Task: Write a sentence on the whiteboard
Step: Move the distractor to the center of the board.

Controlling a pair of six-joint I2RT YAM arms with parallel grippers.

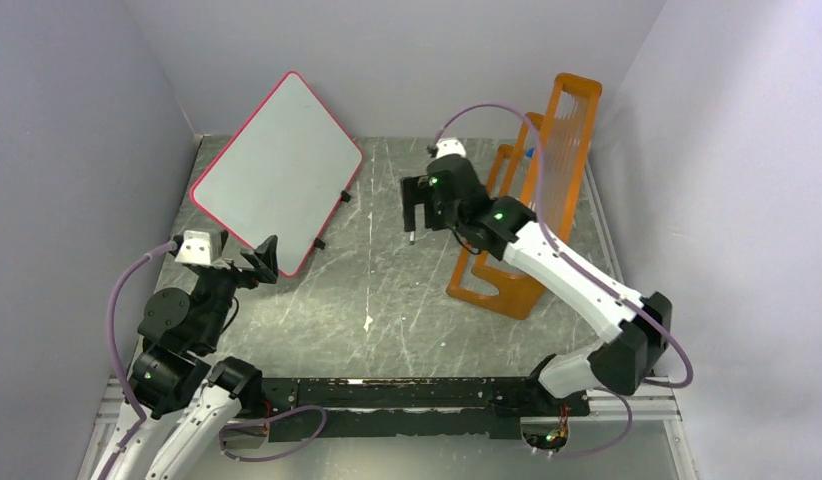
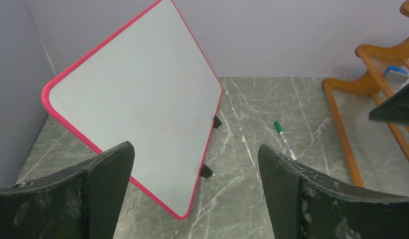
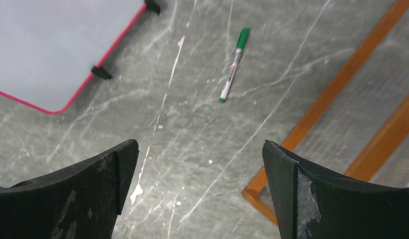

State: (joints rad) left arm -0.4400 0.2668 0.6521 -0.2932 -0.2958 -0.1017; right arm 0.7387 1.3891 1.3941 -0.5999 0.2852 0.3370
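Large rectangular whiteboard point(image 1: 277, 170) with rounded corners, thin pink-red frame and small black feet is standing tilted at the far left of the grey marbled table point(image 1: 387, 310), its face showing plain white. Green-capped white marker point(image 3: 233, 65) is lying on the table between the whiteboard and the orange wooden rack point(image 1: 547, 200). Left gripper point(image 1: 259, 262) is hovering just before the board's near edge, jaws spread wide, grasping nothing. Right gripper point(image 1: 419, 215) is hanging above the marker, likewise released.
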